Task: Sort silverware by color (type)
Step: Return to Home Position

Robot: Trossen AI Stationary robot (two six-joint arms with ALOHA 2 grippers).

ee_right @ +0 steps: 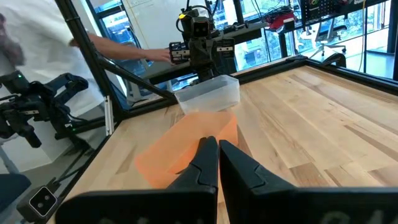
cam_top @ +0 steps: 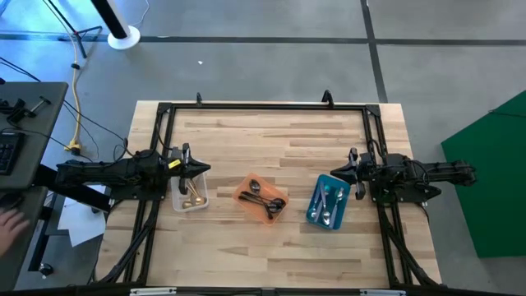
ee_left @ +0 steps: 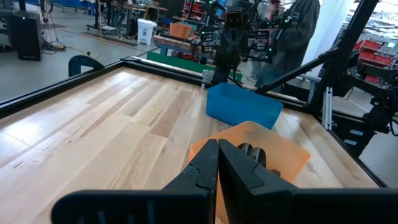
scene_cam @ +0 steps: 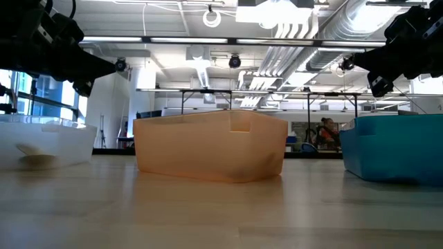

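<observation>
Wood counter (scene_cam: 221, 214) running away from the low camera. Three trays sitting in a row across it, apart from one another: clear tray (cam_top: 176, 203) left, orange tray (cam_top: 243, 192) middle, blue tray (cam_top: 313, 215) right. Gold spoons (cam_top: 194, 194) lying in the clear tray, black spoons (cam_top: 265, 201) in the orange, silver spoons (cam_top: 329, 202) in the blue.

Left arm (cam_top: 115, 174) reaching in from the left side. Left jaws clenched on nothing, hanging raised just beside the clear tray's rim. Right arm (cam_top: 411, 174) reaching in from the right side. Right jaws also pressed together and empty, hanging raised near the blue tray's rim.

Beyond the counter: a person in dark clothing (ee_left: 298, 31) standing behind the right arm, and a person in a white sleeve (ee_right: 37, 56) standing behind the left arm.
</observation>
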